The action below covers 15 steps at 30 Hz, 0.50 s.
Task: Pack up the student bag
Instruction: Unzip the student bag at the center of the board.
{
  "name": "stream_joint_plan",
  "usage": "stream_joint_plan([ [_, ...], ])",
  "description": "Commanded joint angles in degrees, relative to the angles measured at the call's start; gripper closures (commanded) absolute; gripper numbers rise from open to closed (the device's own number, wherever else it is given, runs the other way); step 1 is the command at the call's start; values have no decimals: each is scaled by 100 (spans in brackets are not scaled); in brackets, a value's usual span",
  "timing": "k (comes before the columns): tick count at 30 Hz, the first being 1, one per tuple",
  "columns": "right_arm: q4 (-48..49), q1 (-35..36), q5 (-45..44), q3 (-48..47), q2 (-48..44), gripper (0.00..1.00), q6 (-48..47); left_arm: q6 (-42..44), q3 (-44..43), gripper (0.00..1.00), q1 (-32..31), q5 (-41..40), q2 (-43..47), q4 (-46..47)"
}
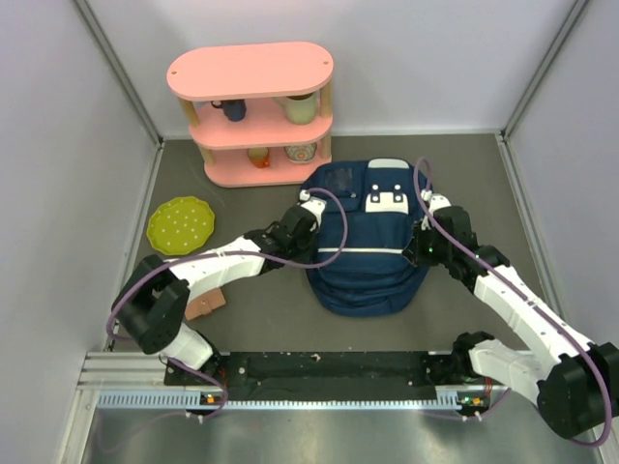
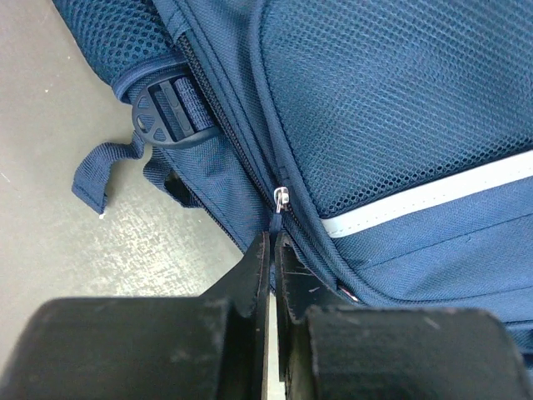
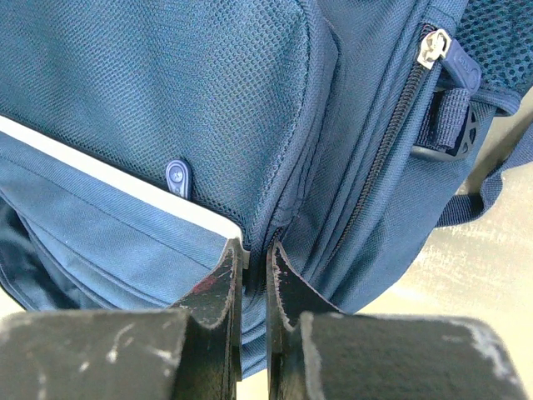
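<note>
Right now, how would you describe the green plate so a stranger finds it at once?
Find the pink shelf at the back. The plate lies flat in front of its left end. It alone is yellow-green, round, dotted, with a wavy rim.

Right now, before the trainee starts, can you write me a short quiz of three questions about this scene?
1. True or false: the left gripper is shut on a zipper pull of the student bag.
2. Where does the green plate lie?
A) on top of the bag
B) on the table, left of the bag
C) in a gripper
3. Fill in (robot's own side): the right gripper is closed on fabric at the bag's ___ edge.

Key: 1 true; 2 B; 3 right.
</note>
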<state>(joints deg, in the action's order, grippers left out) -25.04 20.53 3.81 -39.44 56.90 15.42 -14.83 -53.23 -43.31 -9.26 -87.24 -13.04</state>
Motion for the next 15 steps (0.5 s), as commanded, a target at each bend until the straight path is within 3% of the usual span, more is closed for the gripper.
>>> stream_joint_plan([
  [1, 957, -50, 137, -328, 75, 100, -329, -564, -126, 100, 471, -69, -82, 723],
  [14, 887, -50, 146, -222, 93, 100, -365, -846, -767, 98, 745, 222, -337, 971],
  [15, 860, -50, -19, -231, 110, 89, -329, -820, -785, 90, 745, 283, -311, 909],
])
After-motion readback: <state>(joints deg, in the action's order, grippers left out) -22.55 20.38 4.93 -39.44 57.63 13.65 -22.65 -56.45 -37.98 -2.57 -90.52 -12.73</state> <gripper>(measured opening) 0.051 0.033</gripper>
